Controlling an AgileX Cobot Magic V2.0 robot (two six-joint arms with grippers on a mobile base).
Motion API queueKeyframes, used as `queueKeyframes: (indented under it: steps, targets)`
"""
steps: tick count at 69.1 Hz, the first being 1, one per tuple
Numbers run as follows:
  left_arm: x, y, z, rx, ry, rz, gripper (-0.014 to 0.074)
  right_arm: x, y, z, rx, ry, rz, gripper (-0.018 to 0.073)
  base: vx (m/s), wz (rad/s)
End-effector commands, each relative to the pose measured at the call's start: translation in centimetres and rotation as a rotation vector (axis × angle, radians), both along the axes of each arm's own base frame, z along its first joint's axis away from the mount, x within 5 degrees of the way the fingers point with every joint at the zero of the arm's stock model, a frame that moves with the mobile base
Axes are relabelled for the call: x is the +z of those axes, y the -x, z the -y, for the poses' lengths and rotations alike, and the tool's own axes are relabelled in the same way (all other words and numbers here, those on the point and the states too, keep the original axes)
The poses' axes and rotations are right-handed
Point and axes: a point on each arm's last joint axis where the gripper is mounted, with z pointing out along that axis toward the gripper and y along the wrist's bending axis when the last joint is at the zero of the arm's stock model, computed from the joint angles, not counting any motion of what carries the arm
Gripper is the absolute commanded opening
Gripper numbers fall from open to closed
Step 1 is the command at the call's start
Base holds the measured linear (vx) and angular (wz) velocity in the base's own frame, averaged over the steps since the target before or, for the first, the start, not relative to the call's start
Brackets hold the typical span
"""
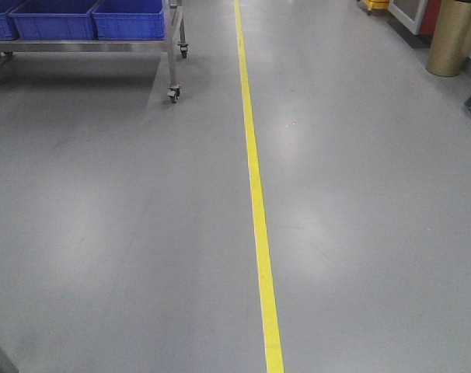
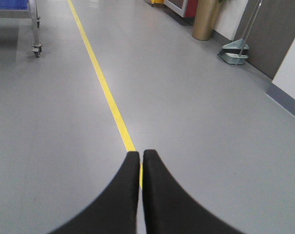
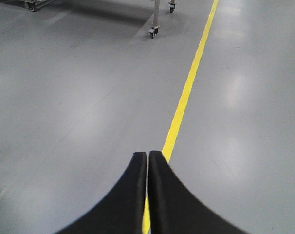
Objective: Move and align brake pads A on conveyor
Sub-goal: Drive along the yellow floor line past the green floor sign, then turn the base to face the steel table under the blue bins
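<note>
A: Status? Where are the brake pads A?
B: Not in any view, and no conveyor either. All three cameras show grey floor [image 1: 103, 233] with a yellow line [image 1: 255, 194] running ahead.
A: Grippers?
B: Left gripper [image 2: 140, 155]: fingers pressed together, nothing between them. Right gripper [image 3: 148, 157]: same, tips touching, empty. Both point low and forward, over the line. Reads as a tucked travel pose, so my guess is the base is in transit and no handling has begun.
A: Clearance?
B: Wide open lane ahead. Steel cart [image 1: 88, 47] carrying blue bins [image 1: 57, 19] sits far left, its caster [image 1: 173, 94] well apart from the line. Gold bin [image 1: 455, 35] and dustpan [image 2: 234, 50] hug the right wall. Nothing on the line itself.
A: Next?
B: Probably locate the conveyor first. The arms have nothing to do until the pads are in view.
</note>
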Motion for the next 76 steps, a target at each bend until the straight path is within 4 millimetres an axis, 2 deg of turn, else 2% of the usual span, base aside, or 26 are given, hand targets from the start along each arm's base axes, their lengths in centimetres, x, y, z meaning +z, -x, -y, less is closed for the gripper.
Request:
queueKeyframes:
  steps: [1, 42, 55, 76]
  targets:
    - [1.43, -0.18, 0.27, -0.023, 0.025, 0.078, -0.0006, 1.37, -0.29, 0.06, -0.013, -0.014, 0.084, -0.0008, 0.61, 0.07]
    - [1.43, -0.18, 0.27, -0.023, 0.025, 0.078, -0.0006, 1.37, -0.29, 0.06, -0.013, -0.014, 0.084, -0.0008, 0.46, 0.18]
    - [1.43, -0.18, 0.28, -0.024, 0.025, 0.078, -0.0006, 1.37, -0.29, 0.06, -0.013, -0.014, 0.084, -0.0008, 0.27, 0.70]
    - [1.43, -0.18, 0.28, -0.024, 0.025, 0.078, -0.0006, 1.37, -0.29, 0.06, -0.013, -0.014, 0.084, -0.0008, 0.19, 1.02]
